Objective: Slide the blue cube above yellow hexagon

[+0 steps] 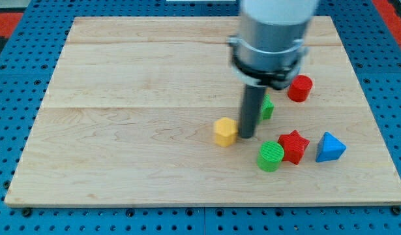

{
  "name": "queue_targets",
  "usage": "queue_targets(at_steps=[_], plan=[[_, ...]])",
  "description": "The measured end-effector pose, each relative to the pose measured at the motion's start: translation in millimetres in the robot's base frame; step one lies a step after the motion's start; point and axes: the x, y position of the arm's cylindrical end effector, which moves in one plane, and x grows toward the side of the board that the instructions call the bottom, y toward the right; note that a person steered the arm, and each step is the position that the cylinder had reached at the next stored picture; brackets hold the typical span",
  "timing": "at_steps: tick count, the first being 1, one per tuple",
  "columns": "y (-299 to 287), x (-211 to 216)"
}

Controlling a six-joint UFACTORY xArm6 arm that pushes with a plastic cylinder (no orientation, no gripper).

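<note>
1. Camera view — the wooden counter is lying on a blue perforated base, and the blocks are all sitting in its right half.
2. The arm's grey cylinder is reaching down from the view's top, ending in the dark rod; my tip is resting on the counter just at 3 o'clock of the yellow hexagon, touching it or nearly so.
3. There is no gripper on this arm, so nothing is spreading, pressing together or pinching — only the rod is meeting the blocks.
4. A green block is peeking out at 1 o'clock of the tip, its shape mostly hidden by the rod.
5. A red cylinder is standing further out at 2 o'clock of the tip.
6. At 5 o'clock of the tip, a green cylinder is touching a red star.
7. The only blue block in view — a blue pyramid-like block, not clearly a cube — is sitting at 3 o'clock of the red star, near it, well apart from the yellow hexagon.
</note>
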Motion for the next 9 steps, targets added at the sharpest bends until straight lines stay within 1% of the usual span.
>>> queue_targets(at_steps=[1,2,3,4,5,6,7,8,9], plan=[[-42,-23],[-81,-20],[-90,9],[-77,2],[-16,-9],[78,-19],[162,-37],[188,-79],[166,-110]])
